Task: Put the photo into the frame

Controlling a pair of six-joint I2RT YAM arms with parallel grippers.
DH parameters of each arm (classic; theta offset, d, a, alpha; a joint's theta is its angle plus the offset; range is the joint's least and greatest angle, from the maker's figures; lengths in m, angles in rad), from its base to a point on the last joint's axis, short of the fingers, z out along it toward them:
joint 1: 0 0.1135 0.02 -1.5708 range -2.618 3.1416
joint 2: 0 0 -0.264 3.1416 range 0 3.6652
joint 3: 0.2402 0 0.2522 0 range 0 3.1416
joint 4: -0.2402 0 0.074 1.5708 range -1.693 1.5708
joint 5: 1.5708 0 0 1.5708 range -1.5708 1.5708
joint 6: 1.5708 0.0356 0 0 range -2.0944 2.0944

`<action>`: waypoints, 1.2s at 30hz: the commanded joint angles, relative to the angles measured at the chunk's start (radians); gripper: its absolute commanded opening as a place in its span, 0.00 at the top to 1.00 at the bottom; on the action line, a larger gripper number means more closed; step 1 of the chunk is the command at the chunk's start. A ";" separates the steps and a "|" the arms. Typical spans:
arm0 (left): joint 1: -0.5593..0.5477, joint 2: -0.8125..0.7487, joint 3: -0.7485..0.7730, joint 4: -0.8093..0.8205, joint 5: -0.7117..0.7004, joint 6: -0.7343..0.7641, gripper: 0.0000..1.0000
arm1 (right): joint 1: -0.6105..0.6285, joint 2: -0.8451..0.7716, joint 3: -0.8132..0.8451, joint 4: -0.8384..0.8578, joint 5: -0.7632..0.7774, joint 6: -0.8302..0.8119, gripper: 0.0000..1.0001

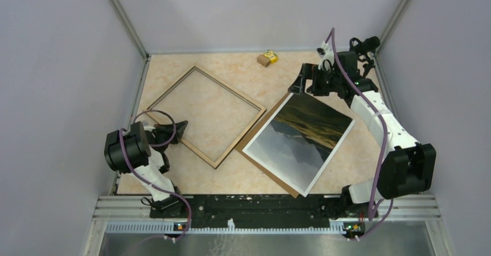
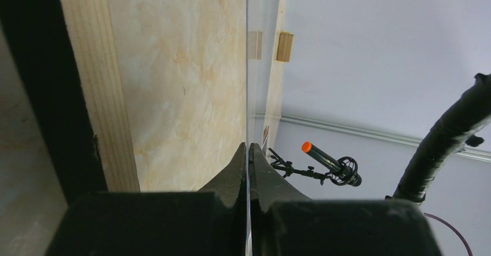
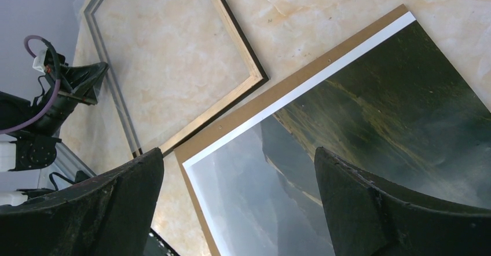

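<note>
**Above the far corner of the print: which arm is placed to move it**

On the tabletop [image 1: 231, 70] the frame [image 1: 239, 139] lies flat at left of centre. Its light-wood back faces up and it is turned so that its corners point like a diamond. Just beside its right corner, not touching as far as I can tell, lies a plain brown backing board [image 3: 289, 83]. The photo [image 1: 298, 137] rests picture-up on that board, covering all but a narrow strip along the board's left and near edges. I read the photo's longer sides as running from far right to near left, roughly parallel to the frame edge that faces it.

My right claw [image 1: 306, 81] hangs over the photo's far corner with its jaws spread wide and nothing between them. In the right wrist view the print fills the gap between the two fingers, so the photo lies directly below and to the near side of this claw, with the frame off to the left. My left claw [image 1: 179, 130] sits at the middle of the frame's near-left side, the whole frame between it and the photo. Its jaws are pinched together, and the left wrist view shows them closed on the edge of what looks like a thin clear sheet [image 2: 248, 65].

In my judgement the right arm is the nearer one, and the coming move turns on getting a grip at that far corner and carrying the print leftward.
</note>
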 commanded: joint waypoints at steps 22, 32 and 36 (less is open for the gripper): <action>0.037 -0.124 0.030 -0.135 0.046 0.112 1.00 | -0.001 -0.036 -0.013 0.048 -0.033 0.005 0.01; 0.036 0.011 0.024 0.085 0.090 0.002 1.00 | -0.001 -0.035 -0.015 0.052 -0.037 0.006 0.01; 0.035 0.095 0.008 0.195 0.096 -0.076 1.00 | -0.001 -0.034 -0.015 0.053 -0.037 0.006 0.01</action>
